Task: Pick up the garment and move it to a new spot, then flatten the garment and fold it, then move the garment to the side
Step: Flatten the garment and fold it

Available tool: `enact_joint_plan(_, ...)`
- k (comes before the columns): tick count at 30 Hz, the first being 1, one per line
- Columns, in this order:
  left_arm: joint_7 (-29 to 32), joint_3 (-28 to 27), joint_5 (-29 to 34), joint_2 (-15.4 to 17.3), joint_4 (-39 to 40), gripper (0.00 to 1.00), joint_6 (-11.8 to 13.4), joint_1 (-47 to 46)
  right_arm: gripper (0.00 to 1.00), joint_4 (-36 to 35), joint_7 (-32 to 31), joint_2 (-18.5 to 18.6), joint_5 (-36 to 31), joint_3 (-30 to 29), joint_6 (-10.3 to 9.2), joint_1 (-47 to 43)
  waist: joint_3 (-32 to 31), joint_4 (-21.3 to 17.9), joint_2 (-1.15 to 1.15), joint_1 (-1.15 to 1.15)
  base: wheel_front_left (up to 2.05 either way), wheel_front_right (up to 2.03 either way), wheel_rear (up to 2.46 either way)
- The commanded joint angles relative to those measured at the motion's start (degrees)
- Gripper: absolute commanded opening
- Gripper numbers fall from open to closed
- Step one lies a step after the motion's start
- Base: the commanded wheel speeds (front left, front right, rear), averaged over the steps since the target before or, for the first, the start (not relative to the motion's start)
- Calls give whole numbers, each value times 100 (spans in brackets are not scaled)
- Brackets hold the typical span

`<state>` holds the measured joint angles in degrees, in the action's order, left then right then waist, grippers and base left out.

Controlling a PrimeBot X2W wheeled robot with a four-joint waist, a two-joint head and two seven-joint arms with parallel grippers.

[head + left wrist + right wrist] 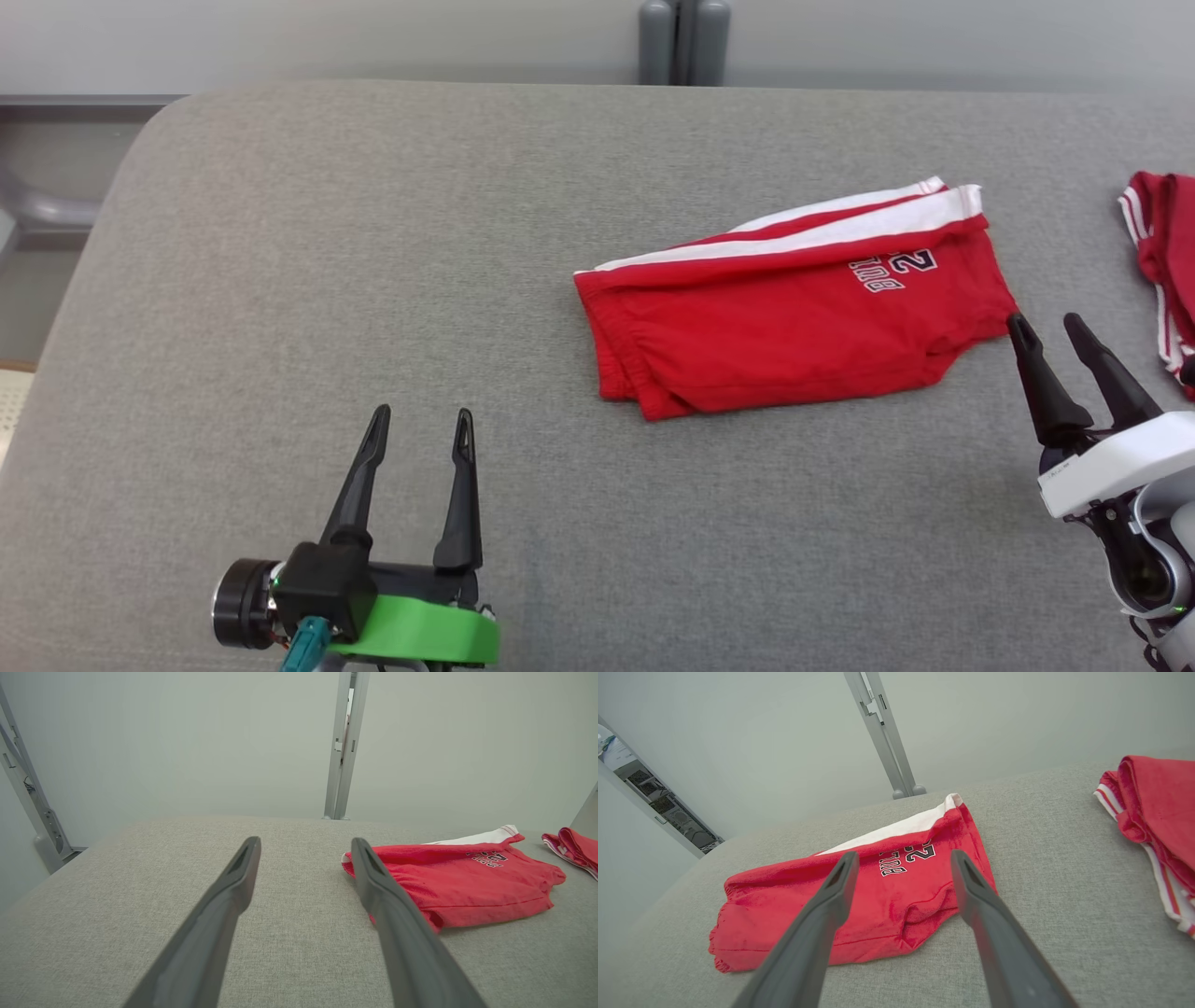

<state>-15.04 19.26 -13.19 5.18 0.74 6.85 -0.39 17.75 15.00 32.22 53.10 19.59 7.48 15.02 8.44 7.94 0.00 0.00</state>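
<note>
right hand (1046, 320): spread | garment (794, 327): red, folded, creased | surface (373, 233): grey weave

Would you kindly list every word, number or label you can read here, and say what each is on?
"BUL": dark letters printed on the folded red shorts; the rest runs into a crease.
"2": beside those letters, a second digit half hidden.
Tiny mark on the white housing of the right gripper: too small to read.

A second red garment (1162, 252) at the far right runs off the picture's edge; the dark lettering (892, 273) on the shorts (794, 327) is too hidden by the crease to read whole.
</note>
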Motion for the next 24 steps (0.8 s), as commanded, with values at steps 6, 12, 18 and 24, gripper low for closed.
enact_joint_plan(6, -14, -29, 303, -160, 39, 100, -228, 159, 100, 703, -219, 77, -104, -119, 2, 457, 194, 375, 0, 0, 0, 0, 0)
enact_joint_plan(12, -15, 71, 398, -214, 11, 100, -363, -67, 100, 1642, -837, 235, -207, -298, 2, 1400, 556, 610, 0, 0, 0, 0, 0)
enact_joint_plan(18, -15, 236, 309, -227, -2, 100, -375, -286, 100, 2331, -1423, 379, -368, -149, 2, 2066, 941, 811, 0, 0, 0, 0, 0)
enact_joint_plan(24, -15, 417, 187, -229, -10, 100, -264, -479, 100, 2709, -1754, 418, -247, 44, 2, 2319, 1205, 953, 0, 0, 0, 0, 0)
